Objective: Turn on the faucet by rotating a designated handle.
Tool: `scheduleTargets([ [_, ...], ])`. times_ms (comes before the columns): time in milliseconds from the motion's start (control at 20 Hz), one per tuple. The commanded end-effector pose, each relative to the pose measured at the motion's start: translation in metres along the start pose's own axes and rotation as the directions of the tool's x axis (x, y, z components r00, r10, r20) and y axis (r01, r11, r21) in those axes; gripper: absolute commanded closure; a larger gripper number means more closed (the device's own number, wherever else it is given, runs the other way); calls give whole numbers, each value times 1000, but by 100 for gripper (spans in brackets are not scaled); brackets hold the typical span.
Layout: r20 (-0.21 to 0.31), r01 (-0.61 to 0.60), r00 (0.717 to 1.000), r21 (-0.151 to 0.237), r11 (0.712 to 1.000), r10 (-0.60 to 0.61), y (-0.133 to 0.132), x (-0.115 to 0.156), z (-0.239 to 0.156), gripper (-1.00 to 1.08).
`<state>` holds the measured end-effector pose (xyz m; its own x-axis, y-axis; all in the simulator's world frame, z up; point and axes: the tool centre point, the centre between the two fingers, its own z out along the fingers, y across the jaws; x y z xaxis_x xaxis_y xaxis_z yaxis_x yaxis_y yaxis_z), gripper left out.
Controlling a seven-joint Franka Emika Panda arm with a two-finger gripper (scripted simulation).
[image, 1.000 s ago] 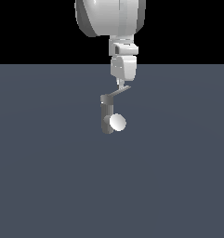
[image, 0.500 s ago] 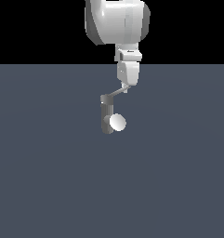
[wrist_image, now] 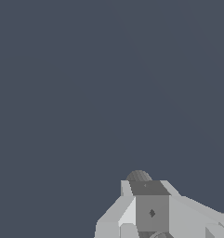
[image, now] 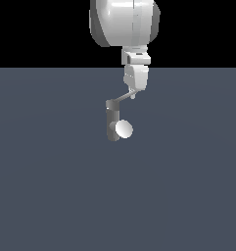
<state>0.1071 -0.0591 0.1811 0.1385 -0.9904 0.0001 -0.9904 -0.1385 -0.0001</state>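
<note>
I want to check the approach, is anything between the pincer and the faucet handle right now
Nothing visible is. In the exterior view the pincer is already at the far end of the handle, which runs up from the top of the faucet. Only bare floor surrounds them. Actual contact cannot be confirmed.

Matt faucet (image: pixel 112 122); perhaps glossier arm (image: pixel 124 22)

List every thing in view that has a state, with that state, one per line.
faucet: upright on the floor, spout disc facing the camera.
handle: raised, slanting up from the post top toward the exterior view's right; far end at the gripper.
gripper: down at the handle's end; open or shut cannot be told.
</note>
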Motion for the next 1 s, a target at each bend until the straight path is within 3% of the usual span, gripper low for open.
scheduleTargets([
  [0, 0, 0, 1000, 0, 1000, 0, 7, 1, 0, 108],
  [950, 0, 0, 1000, 0, 1000, 0, 58, 5, 0, 108],
])
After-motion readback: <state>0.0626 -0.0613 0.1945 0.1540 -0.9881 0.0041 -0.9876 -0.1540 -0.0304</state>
